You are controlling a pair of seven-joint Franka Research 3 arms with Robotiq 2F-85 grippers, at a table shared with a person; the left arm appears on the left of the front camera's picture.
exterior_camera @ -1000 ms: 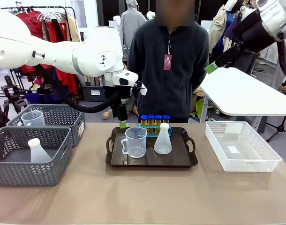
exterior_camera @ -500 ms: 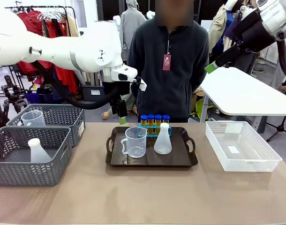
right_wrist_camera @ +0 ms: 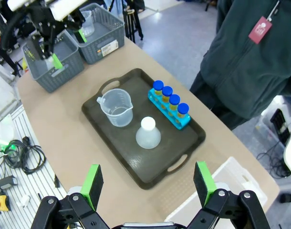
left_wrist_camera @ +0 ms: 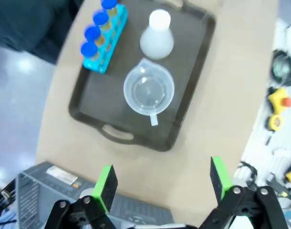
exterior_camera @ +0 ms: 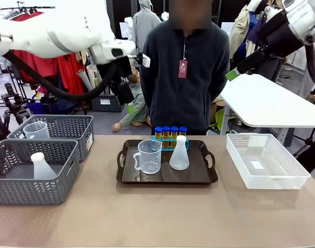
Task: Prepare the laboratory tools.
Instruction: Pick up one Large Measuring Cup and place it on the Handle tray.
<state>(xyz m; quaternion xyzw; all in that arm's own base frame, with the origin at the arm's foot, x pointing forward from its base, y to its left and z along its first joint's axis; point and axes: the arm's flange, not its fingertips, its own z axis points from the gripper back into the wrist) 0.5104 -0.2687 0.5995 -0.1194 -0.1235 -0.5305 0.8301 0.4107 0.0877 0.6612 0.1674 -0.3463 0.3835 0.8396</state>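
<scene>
On the tabletop: we see a tan surface (exterior_camera: 147, 217) carrying a dark tray (exterior_camera: 127, 178) at the centre of its far half.
Room: a person in a dark fleece (exterior_camera: 186, 77) stands at the far edge; a clothes rail with red garments (exterior_camera: 38, 64) sits behind the left corner.
Left gripper (left_wrist_camera: 160, 179): we find it raised above the table's left half, jaws spread wide, green pads (left_wrist_camera: 106, 183) well apart, nothing between them.
Right gripper (right_wrist_camera: 145, 183): we find it high over the right side of the table, jaws wide, gripping nothing.
Tubes: four blue-capped tubes (exterior_camera: 170, 132) stand in a blue rack (right_wrist_camera: 170, 117) along the tray's far edge.
Flask: a conical flask (exterior_camera: 179, 154) stands upright on the tray, just in front of the rack.
Beaker: a clear measuring beaker (exterior_camera: 148, 156) stands on the tray beside the flask, toward the tray's left end, handle to the left.
Left edge: two grey woven baskets (exterior_camera: 23, 194); the nearer holds another flask (exterior_camera: 42, 166), the farther another beaker (exterior_camera: 36, 130).
Right edge: a white mesh bin (exterior_camera: 266, 161).
Obstructions: we see nothing between either gripper and the tray.
</scene>
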